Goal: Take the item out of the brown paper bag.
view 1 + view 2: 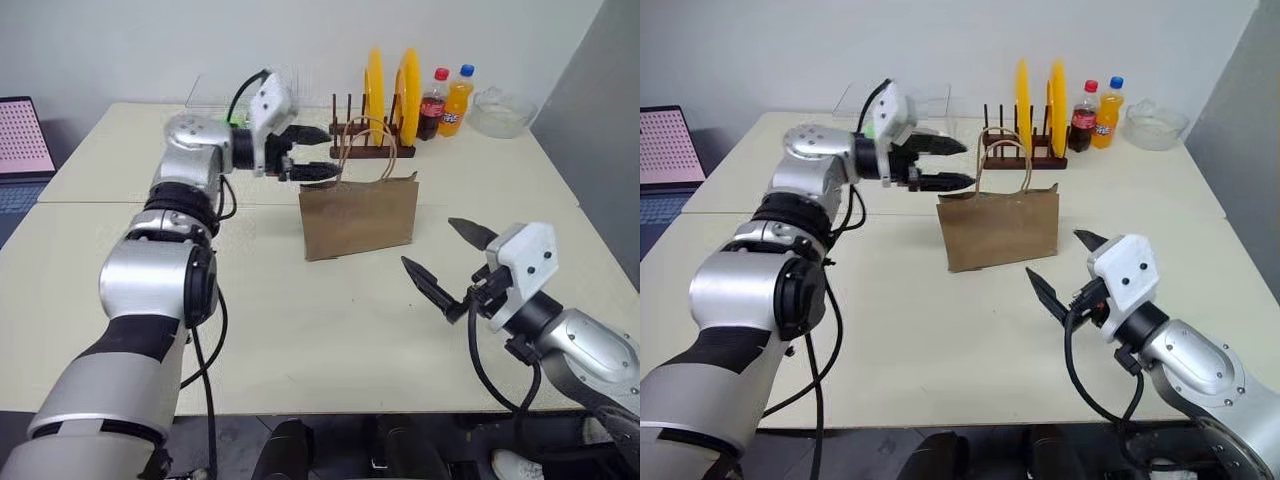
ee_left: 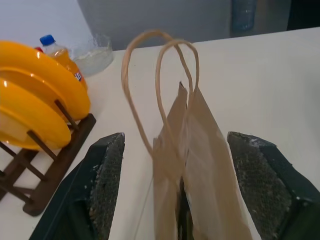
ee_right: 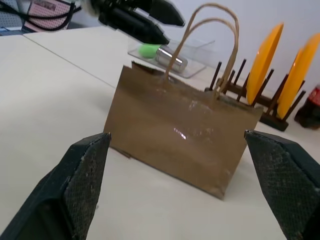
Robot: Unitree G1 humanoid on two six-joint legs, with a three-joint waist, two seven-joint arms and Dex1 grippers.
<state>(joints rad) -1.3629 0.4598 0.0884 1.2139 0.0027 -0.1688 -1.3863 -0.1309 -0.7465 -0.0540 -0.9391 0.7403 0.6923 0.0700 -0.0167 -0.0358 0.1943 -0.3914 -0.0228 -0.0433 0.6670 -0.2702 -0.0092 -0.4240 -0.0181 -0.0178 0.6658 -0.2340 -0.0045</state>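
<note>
1. The surface [image 1: 300, 350] is pale and wide; the brown paper bag [image 1: 360, 217] stands upright near its middle and serves as the landmark here.
2. Behind the bag stands a plate rack [image 1: 372, 140] with two yellow plates [image 1: 407, 95]; to the right of that rack are a cola bottle [image 1: 433, 104] and an orange drink bottle [image 1: 457, 100].
3. The bag's mouth looks only narrowly parted in the left wrist view, and its two cord handles [image 2: 160, 75] stand up in loops.
4. The left pincer [image 1: 318, 153] hangs at the bag's upper left corner, jaws apart and empty, just above that end of the bag.
5. The right pincer [image 1: 448, 262] waits in front of the bag and to its right, spread wide, holding nothing.
6. The item cannot be seen; presumably it lies inside the bag.
7. Judged step: opening the bag. Next, one pincer likely must hold an edge or handle while the other reaches in.
</note>
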